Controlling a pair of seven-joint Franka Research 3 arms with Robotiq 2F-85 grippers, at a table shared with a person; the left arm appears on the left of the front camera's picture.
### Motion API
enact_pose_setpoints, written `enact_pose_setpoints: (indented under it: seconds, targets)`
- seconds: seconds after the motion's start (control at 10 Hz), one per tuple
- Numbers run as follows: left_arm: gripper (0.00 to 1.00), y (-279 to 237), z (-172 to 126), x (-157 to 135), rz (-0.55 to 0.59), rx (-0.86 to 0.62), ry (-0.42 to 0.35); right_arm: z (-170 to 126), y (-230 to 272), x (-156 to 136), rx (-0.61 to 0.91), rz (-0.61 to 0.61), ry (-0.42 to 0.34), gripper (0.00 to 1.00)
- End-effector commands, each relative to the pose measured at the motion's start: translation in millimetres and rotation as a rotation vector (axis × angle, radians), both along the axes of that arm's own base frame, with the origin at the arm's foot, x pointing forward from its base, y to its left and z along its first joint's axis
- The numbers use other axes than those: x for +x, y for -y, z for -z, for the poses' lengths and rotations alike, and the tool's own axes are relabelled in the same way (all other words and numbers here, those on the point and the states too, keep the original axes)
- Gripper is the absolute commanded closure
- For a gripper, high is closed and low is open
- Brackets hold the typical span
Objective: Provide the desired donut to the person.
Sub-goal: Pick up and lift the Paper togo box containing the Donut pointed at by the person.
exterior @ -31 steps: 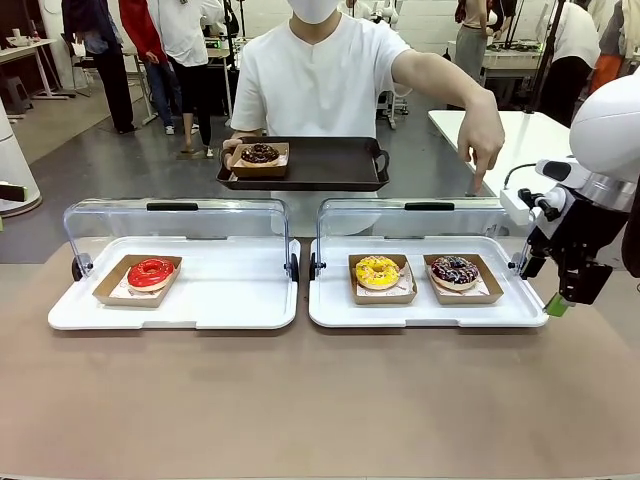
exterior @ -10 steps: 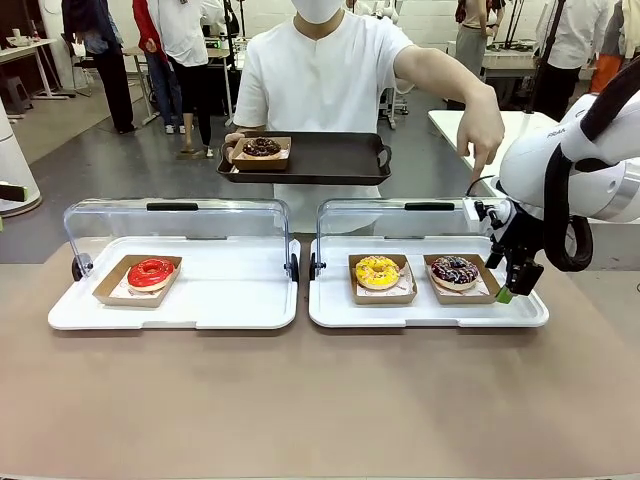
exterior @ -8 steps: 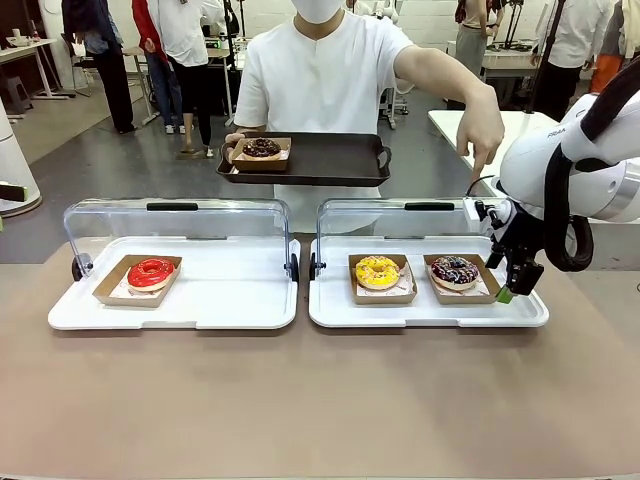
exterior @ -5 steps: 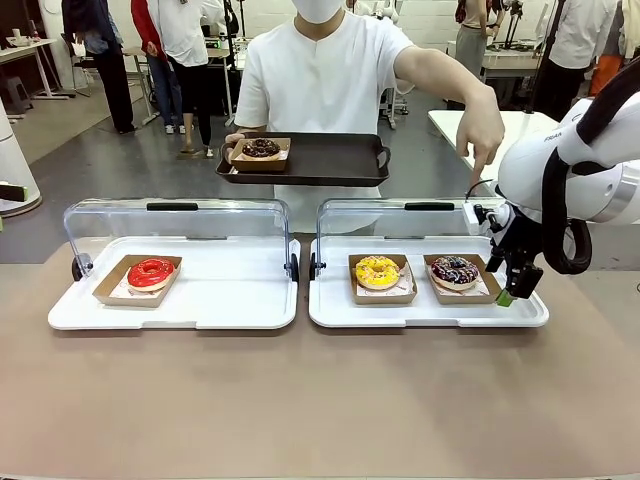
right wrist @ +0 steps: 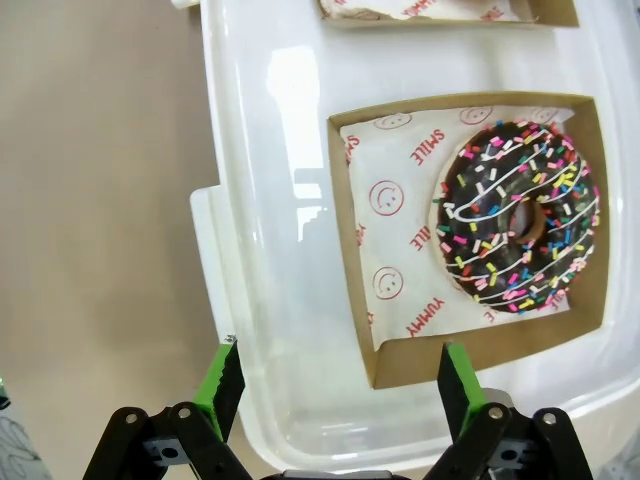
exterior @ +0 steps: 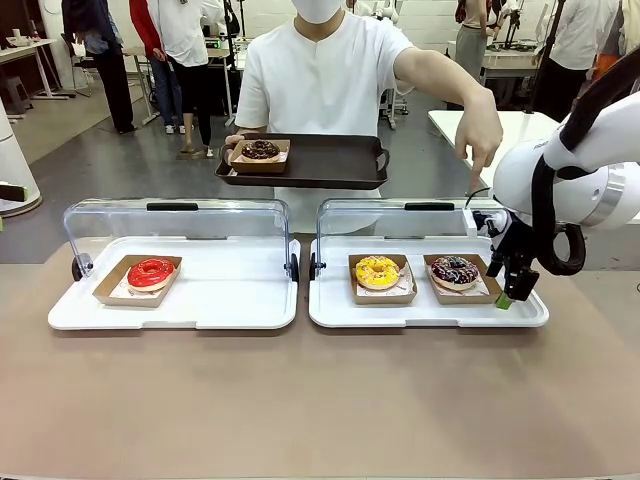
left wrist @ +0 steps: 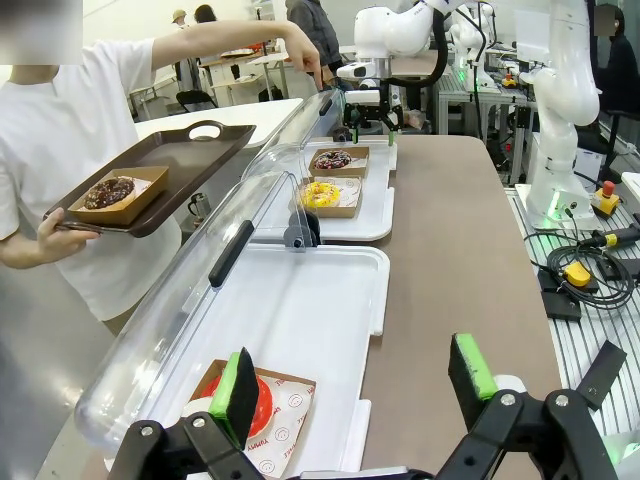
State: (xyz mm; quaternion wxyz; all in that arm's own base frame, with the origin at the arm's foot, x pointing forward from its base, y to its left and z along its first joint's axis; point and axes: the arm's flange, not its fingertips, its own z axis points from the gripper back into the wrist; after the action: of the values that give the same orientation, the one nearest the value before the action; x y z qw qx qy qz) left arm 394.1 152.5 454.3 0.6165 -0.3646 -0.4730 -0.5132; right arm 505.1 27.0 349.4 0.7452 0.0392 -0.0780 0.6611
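The right gripper (exterior: 508, 297) hangs with its jaws wide apart and holds nothing, at the right end of the right white tray (exterior: 420, 318). Three seconds ago it was still out over the bare counter (exterior: 300, 400), beyond this tray, so it has come inward; in the last second it moved only a little. In the right wrist view one green pad (right wrist: 222, 375) is above the tray's rim and the other is above the edge of the brown paper box (right wrist: 470, 350). In this box lies the chocolate donut with coloured sprinkles (exterior: 455, 269). The person's hand (exterior: 482, 130) points down at this donut from behind the tray, as before. The yellow donut (exterior: 377, 270) sits just beside it in its own box. The clear lid (exterior: 400, 215) stands open at the far side of the tray. With the other hand the person holds a dark serving tray (exterior: 330, 160) that carries another chocolate donut (exterior: 260, 150). The left gripper (left wrist: 355, 378) is also fully open and empty, above the near end of the left white tray (exterior: 240, 318), where the red donut (exterior: 151, 272) lies.
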Motion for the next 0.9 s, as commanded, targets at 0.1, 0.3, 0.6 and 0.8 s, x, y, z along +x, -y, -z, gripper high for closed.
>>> enact_pose_setpoints:
  seconds: [0.1,0.3,0.6,0.8]
  targets:
    - [0.00,-1,-1,-2,0.001,-0.009,0.008,6,0,19,0.022,0.033,0.001,0.00]
    - [0.00,-1,-1,-2,0.001,-0.009,0.008,11,0,26,0.018,0.045,-0.014,0.00]
    - [0.00,-1,-1,-2,0.001,-0.009,0.008,21,-3,29,0.009,0.044,-0.039,0.00]
    - [0.00,-1,-1,-2,0.001,-0.009,0.008,27,-6,30,-0.007,0.041,-0.050,0.00]
